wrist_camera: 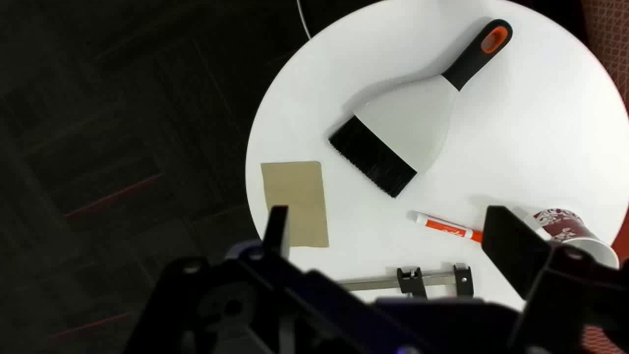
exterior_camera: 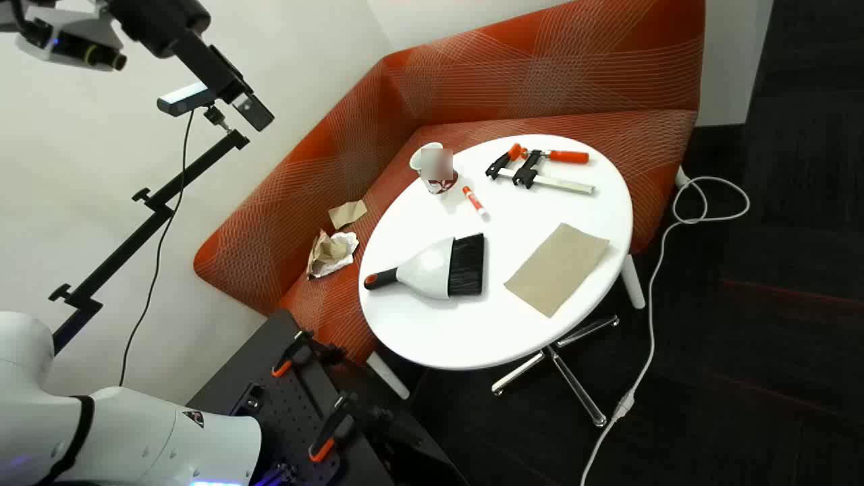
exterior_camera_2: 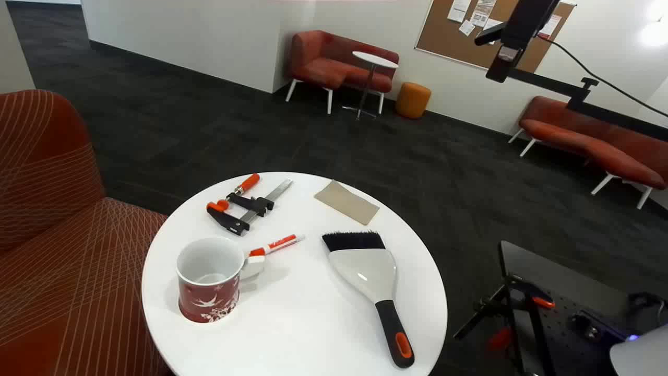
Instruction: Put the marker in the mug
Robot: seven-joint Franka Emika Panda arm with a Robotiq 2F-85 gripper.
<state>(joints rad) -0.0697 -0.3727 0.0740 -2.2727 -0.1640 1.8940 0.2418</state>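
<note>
The marker, white with a red-orange label and cap, lies on the round white table [exterior_camera: 432, 334] in both exterior views [exterior_camera: 476, 202] [exterior_camera_2: 276, 244] and the wrist view [wrist_camera: 444, 227]. The mug, white inside with a dark red and white pattern outside, stands upright near the table's edge in both exterior views [exterior_camera: 442, 185] [exterior_camera_2: 209, 297] and the wrist view [wrist_camera: 565, 226]. Its handle points toward the marker's cap end. My gripper [wrist_camera: 388, 211] is open and empty, high above the table. Its right finger hides the marker's cap tip in the wrist view. It also shows in both exterior views [exterior_camera: 253, 111] [exterior_camera_2: 503, 62].
A white dustpan with black brush [exterior_camera_2: 368, 269] lies on the table. A red-and-black clamp [exterior_camera_2: 229, 222] lies near the marker, and a flat brown paper piece [exterior_camera: 557, 270] near the edge. A red bench [exterior_camera: 540, 74] wraps behind the table, with crumpled paper [exterior_camera: 331, 251] on its seat.
</note>
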